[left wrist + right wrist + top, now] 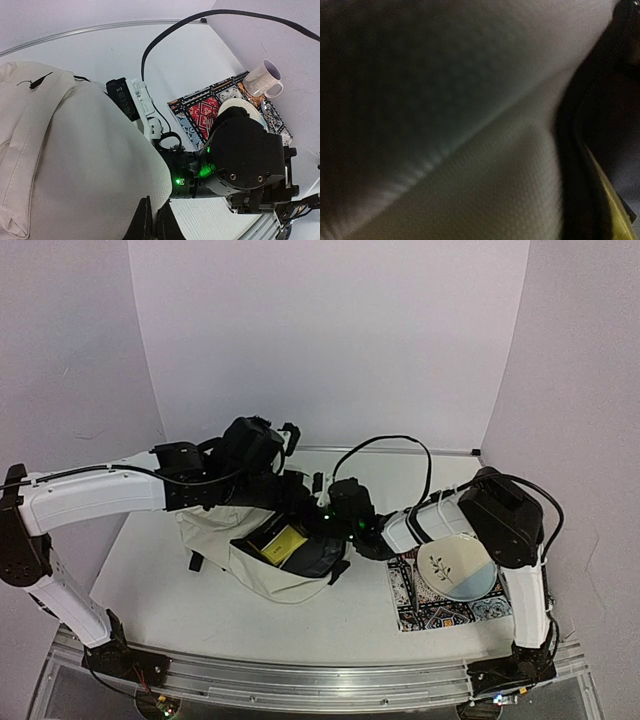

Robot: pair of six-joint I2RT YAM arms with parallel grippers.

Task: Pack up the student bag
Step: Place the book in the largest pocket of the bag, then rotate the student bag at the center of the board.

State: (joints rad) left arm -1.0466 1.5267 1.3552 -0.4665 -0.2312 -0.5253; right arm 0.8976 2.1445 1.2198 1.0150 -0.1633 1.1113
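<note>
On the white table (150, 570), we saw the bag (215, 540) lying left of centre, its mouth open toward the right arm. The left gripper (152, 220) was closed, pinching the bag's fabric. The right gripper (335, 535) reached into the mouth; we could not tell its spread.

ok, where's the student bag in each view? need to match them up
Top external: student bag sits centre-left, its opening facing up.
Left wrist: its cream fabric fills the left half.
Right wrist: close-up cream fabric across the lower middle.
Shared landmark: yellow item in the bag's opening, also at the right wrist's bottom-right edge; not in left wrist.
</note>
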